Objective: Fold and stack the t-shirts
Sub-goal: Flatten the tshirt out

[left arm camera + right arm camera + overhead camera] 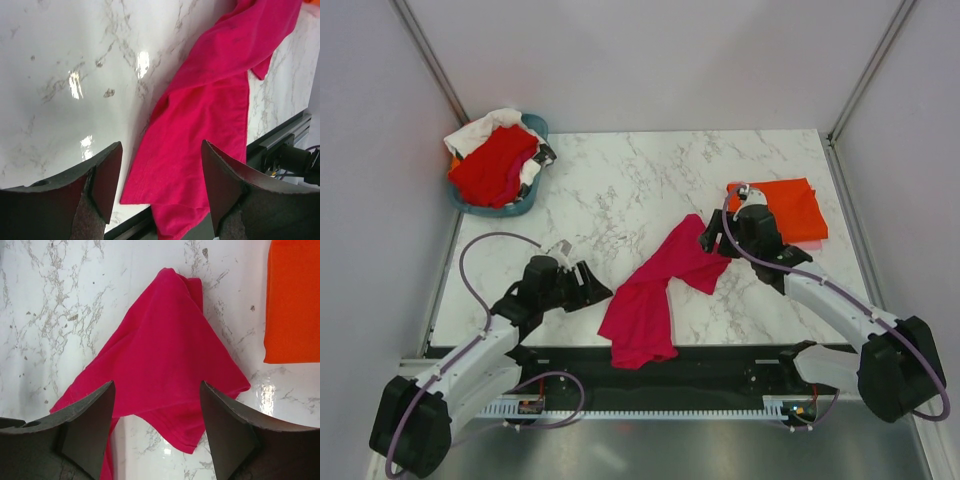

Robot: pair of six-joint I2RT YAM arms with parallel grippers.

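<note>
A magenta-pink t-shirt [655, 290] lies crumpled in a long diagonal heap on the marble table, its lower end hanging over the near edge. It also shows in the left wrist view [210, 120] and the right wrist view [160, 345]. A folded bright orange t-shirt [790, 210] lies flat at the right, seen also in the right wrist view [295, 300]. My left gripper [590, 283] is open and empty, just left of the pink shirt's lower part. My right gripper [712, 238] is open and empty, above the pink shirt's upper right end.
A teal basket [532, 200] at the back left holds a red t-shirt [495, 165] and a white one [480, 130]. The marble table [620, 190] is walled by white panels on three sides. A black rail [720, 365] runs along the near edge.
</note>
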